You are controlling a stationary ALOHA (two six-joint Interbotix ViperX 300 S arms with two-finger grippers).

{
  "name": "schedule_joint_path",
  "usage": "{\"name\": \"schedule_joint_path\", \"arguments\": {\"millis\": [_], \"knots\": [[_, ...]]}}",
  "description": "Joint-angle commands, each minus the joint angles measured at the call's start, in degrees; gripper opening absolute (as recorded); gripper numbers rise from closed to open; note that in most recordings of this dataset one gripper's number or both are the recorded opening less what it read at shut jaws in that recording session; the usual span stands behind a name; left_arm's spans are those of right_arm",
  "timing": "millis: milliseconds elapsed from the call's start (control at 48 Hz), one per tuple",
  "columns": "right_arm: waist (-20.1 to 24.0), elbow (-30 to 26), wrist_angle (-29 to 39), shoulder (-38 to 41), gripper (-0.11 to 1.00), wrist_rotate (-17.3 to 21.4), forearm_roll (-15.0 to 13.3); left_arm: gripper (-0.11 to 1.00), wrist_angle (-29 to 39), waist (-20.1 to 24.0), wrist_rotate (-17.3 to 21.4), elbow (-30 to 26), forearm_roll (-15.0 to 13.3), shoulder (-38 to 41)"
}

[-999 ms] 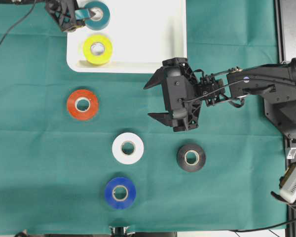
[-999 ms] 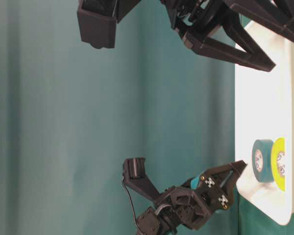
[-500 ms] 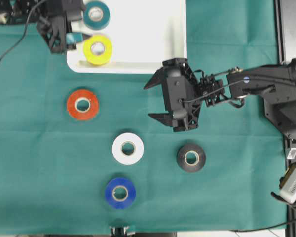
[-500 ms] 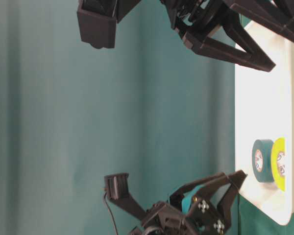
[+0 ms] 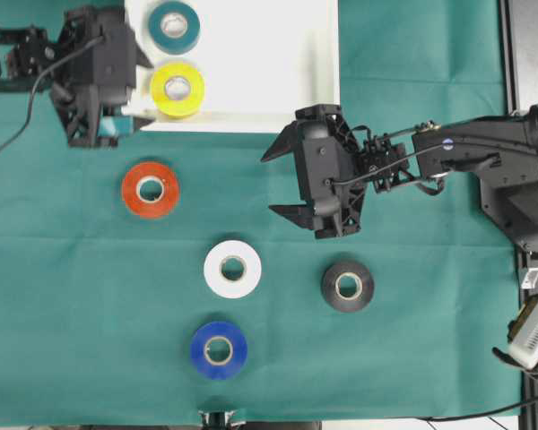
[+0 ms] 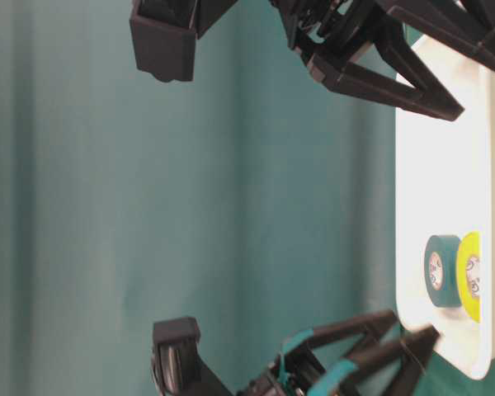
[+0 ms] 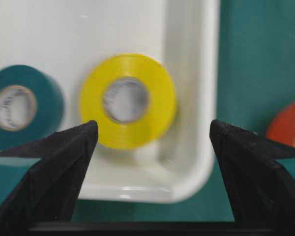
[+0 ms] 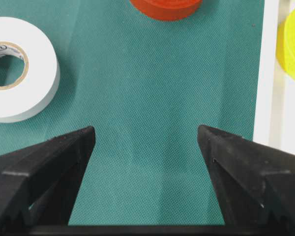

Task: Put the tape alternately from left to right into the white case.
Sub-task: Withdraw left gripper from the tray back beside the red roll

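Observation:
Inside the white case, at its left end, lie a teal roll and a yellow roll. On the green cloth lie the red, white, black and blue rolls of tape. My left gripper hovers open and empty at the case's left rim beside the yellow roll; the case corner shows between its jaws. My right gripper is open and empty over bare cloth below the case, right of the red roll and above the white roll.
Green cloth covers the table. The right arm's base and a dark frame stand along the right edge. A black cable trails from the left arm. The case's right half holds nothing.
My left gripper has slid from beside the teal roll along the case's left rim to beside the yellow roll, staying open. The right arm has not moved.

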Motion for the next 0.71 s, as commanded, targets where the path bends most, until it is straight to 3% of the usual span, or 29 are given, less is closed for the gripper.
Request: {"name": "schedule_joint_path", "arguments": {"millis": [0, 333, 687], "knots": [[0.00, -0.53, -0.44, -0.70, 0.84, 0.09, 0.09, 1.00, 0.44, -1.76, -0.09, 0.09, -0.09, -1.76], [0.09, -0.53, -0.44, -0.70, 0.84, 0.09, 0.09, 1.00, 0.79, -8.79, -1.14, 2.81, -0.26, -4.66], [0.00, -0.62, -0.44, -0.70, 0.84, 0.09, 0.09, 1.00, 0.79, -12.66, -9.49, 5.71, -0.26, -8.00]]}}
